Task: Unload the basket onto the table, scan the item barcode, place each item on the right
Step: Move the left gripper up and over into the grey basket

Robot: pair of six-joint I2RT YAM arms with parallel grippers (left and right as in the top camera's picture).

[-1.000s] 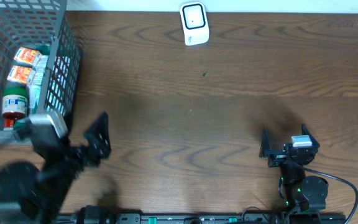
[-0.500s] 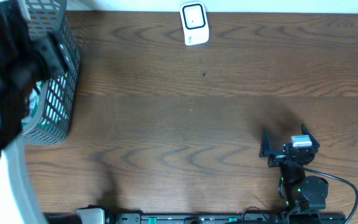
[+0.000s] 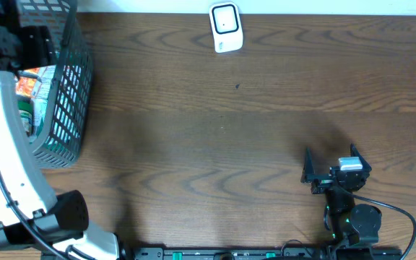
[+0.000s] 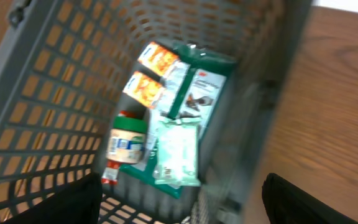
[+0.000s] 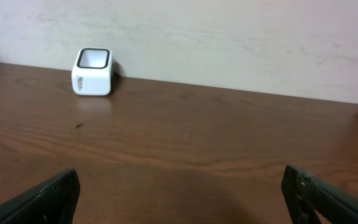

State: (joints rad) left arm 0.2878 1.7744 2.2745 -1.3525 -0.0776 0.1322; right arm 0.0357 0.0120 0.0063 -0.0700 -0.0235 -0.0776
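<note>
At the near edge of the table (image 3: pixel 193 144), on the right side, the right gripper (image 3: pixel 331 159) is sitting low over the wood, and its two black fingers are standing wide apart with nothing between them. From its own camera the table is stretching away as a dark brown board with a wavy grain, and only one small dark speck is showing on it. On the near left, a long white arm link (image 3: pixel 6 159) is rising from its black base and reaching toward the far left corner. It is carrying the left gripper (image 4: pixel 182 202), which is hanging above the open top of a grey plastic basket (image 3: pixel 71 94) with lattice walls. Its fingers are also spread wide and are gripping nothing. The basket is standing on the left part of the table, and the items to scan are all lying inside it on the bottom. In the left wrist view, a small jar (image 4: pixel 127 140) with a light label is lying on its side, just beside a pale green soft pack (image 4: pixel 178 152). Past them, two orange packets (image 4: pixel 151 78) are lying side by side, touching a dark green pouch (image 4: pixel 204 93). At the far edge of the table, well apart from the basket, a small white scanner (image 3: pixel 225 27) with a dark window is standing alone. Behind it a plain pale wall (image 5: pixel 229 43) is closing the room.
</note>
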